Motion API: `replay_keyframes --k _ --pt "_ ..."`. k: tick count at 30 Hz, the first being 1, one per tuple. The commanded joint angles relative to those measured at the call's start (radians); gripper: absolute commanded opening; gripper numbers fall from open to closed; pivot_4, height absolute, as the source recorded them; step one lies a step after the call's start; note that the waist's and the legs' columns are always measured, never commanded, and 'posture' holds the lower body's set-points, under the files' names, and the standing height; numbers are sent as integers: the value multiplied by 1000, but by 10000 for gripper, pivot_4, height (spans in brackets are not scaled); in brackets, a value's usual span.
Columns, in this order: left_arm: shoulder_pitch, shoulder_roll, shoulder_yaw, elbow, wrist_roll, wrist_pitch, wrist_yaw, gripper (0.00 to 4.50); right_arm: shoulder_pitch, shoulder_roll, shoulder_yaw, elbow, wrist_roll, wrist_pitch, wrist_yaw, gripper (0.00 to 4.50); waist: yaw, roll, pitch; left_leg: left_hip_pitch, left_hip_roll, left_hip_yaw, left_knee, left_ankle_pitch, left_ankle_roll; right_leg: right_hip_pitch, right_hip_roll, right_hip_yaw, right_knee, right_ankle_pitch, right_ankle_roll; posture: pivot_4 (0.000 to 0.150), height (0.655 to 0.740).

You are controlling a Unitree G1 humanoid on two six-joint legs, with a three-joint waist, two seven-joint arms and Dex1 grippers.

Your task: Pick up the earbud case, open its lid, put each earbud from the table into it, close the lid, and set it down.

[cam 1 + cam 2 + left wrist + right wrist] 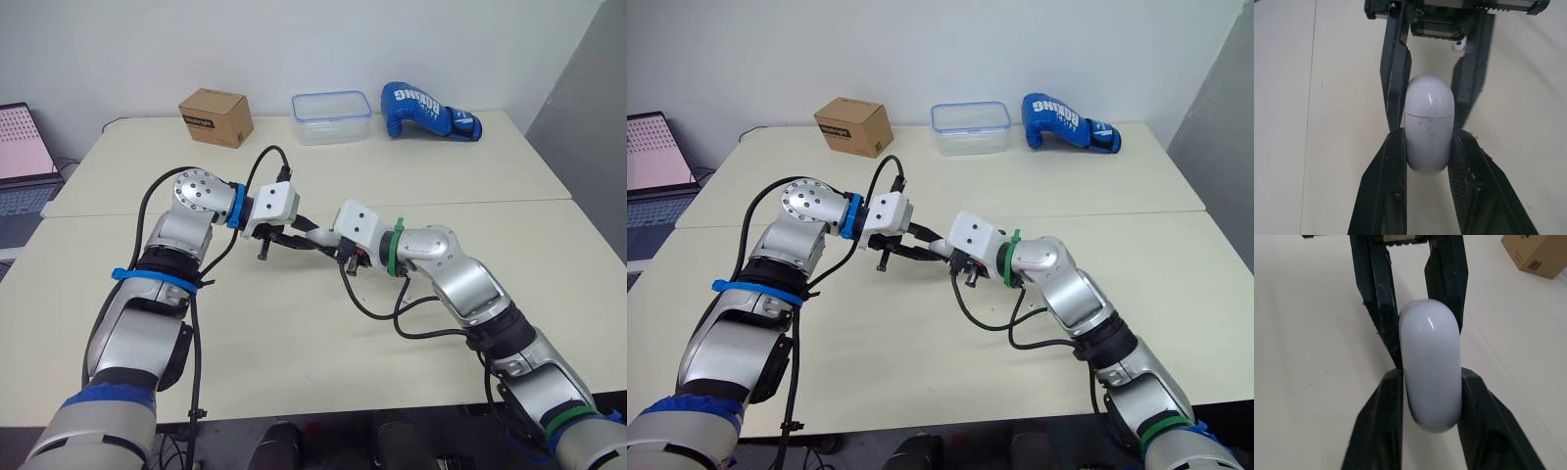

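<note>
Left tool (pixel 1429 139) and right tool (pixel 1431 382), fingers narrowed, both pinch the glossy white rounded plastic earbud case (pixel 1429 105) between them from opposite ends, its lid closed, over the cream worktop (pixel 294 333)

Silver arms (pixel 451 272), blue and green bands (pixel 395 245), black cables (pixel 263 163), white wrist housings (pixel 274 206), black-fingered left tool (pixel 1429 142) and right tool (pixel 1431 382)

The blue boxing glove (pixel 423 111) bears white lettering reading "BOXING"; the cardboard box's (pixel 216 117) label is too small to read.
</note>
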Motion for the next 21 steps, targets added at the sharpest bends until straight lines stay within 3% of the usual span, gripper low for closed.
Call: replay_keyframes --k 1,5,10,21 --pt "-13 10 52 -14 -44 108 9 7664 38 -36 -75 -62 9 -26 -10 29175 1 0 0 0 0 0 0 0 0 0 0 0 0 0 0 1500 7400" --pt "28 30 100 -73 -112 293 3 7664 133 -27 -190 -177 98 56 -38 44038 2 0 0 -1 -1 0 1 0 0 0 -1 0 0 0 0 1500 7400" --pt "108 40 127 -240 -179 455 2 7664 179 33 -242 -246 155 135 -95 44603 -1 0 0 0 1 0 1 0 0 0 0 0 1 0 0 1500 7400" --pt "200 59 108 -397 -193 525 17 7664 115 125 -372 -182 242 219 -214 44603 4 0 0 0 2 0 1 0 0 0 1 0 1 0 0 1500 7400"
